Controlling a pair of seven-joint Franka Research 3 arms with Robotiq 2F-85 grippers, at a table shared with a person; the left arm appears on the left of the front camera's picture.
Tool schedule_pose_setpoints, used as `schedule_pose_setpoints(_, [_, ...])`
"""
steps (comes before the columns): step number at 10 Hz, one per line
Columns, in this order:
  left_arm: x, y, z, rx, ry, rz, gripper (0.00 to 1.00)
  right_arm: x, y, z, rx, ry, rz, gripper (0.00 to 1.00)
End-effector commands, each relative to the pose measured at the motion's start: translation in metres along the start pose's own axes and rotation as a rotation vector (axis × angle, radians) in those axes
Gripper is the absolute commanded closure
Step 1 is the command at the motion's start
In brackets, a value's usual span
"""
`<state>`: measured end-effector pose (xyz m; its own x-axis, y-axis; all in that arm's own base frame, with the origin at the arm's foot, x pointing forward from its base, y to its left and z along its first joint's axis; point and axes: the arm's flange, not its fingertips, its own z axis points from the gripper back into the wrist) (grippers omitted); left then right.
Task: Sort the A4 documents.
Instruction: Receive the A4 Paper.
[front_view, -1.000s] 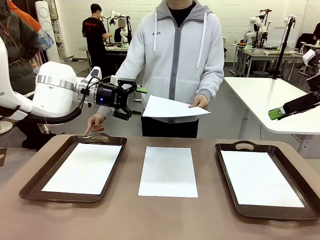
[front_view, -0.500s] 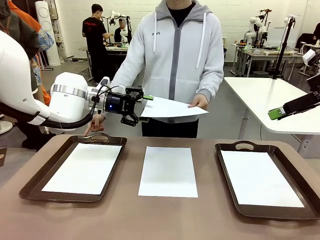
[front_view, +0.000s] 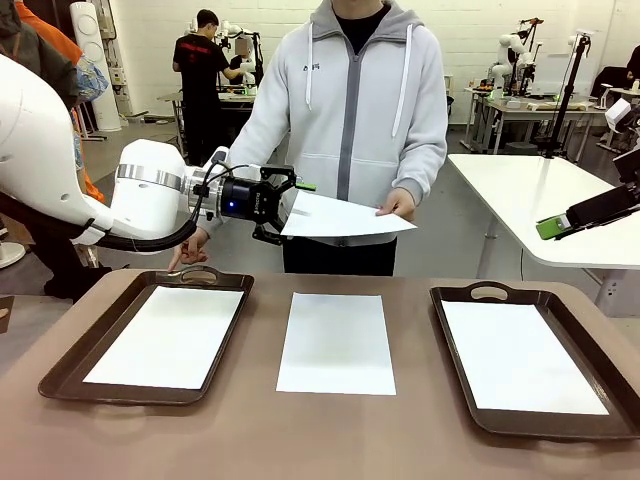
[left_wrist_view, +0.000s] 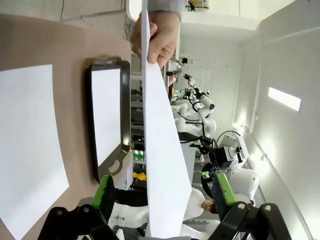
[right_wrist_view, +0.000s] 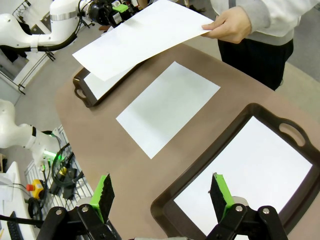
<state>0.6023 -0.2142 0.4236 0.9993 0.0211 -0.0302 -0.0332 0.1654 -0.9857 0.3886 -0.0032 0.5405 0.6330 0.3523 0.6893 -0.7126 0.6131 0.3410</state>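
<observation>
Front view:
- Left hand (front_view: 289, 212) is reaching in from the left at the person's waist height, its jaws spread wide above and below the near edge of the held sheet (front_view: 345, 215). No clamp is visible; the hand is released.
- Person's holding hand (front_view: 398, 205) is pinching the far corner of that sheet and keeping it roughly level in the air, above the tabletop (front_view: 250, 430).
- Person's pointing hand (front_view: 190, 245) is aiming a finger down at the handle end of the left tray (front_view: 60, 370).
- Left-tray sheet (front_view: 170, 335) is lying flat inside that tray.
- Middle sheet (front_view: 337, 342) is lying bare on the tabletop between the trays.
- Right-tray sheet (front_view: 520, 355) is lying flat in the right tray (front_view: 455, 385).

Left wrist view:
- The held sheet (left_wrist_view: 162, 150) is running edge-on between the green pads (left_wrist_view: 105, 195), with a gap showing on each side.
- The person's holding hand (left_wrist_view: 157, 35) is gripping its far end.

Right wrist view:
- Right hand (right_wrist_view: 162, 195) is hovering high over the near rim of the right tray (right_wrist_view: 165, 205), fingers wide apart and grasping nothing.
- The held sheet (right_wrist_view: 140, 37) is hanging over the left tray, hiding much of it.
</observation>
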Motion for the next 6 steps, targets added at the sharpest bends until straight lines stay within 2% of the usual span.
schedule_pose_setpoints(1, [0.0092, 0.0013, -0.0054, -0.034, 0.022, 0.034, 0.0, -0.0005, 0.0004, -0.0004, 0.003, 0.001, 0.005, 0.0])
schedule_pose_setpoints(4, [0.0057, -0.0024, -0.0057, 0.001, -0.008, 0.016, 0.3, -0.0005, 0.0004, -0.0004, 0.003, 0.001, 0.005, 0.0])
schedule_pose_setpoints(5, [0.0045, -0.0036, -0.0049, 0.014, -0.012, 0.018, 0.37, -0.0005, 0.0004, -0.0004, 0.003, 0.001, 0.005, 0.0])
schedule_pose_setpoints(6, [0.0045, -0.0036, -0.0025, 0.015, -0.016, 0.019, 0.48, -0.0005, 0.0004, -0.0004, 0.003, 0.001, 0.005, 0.0])
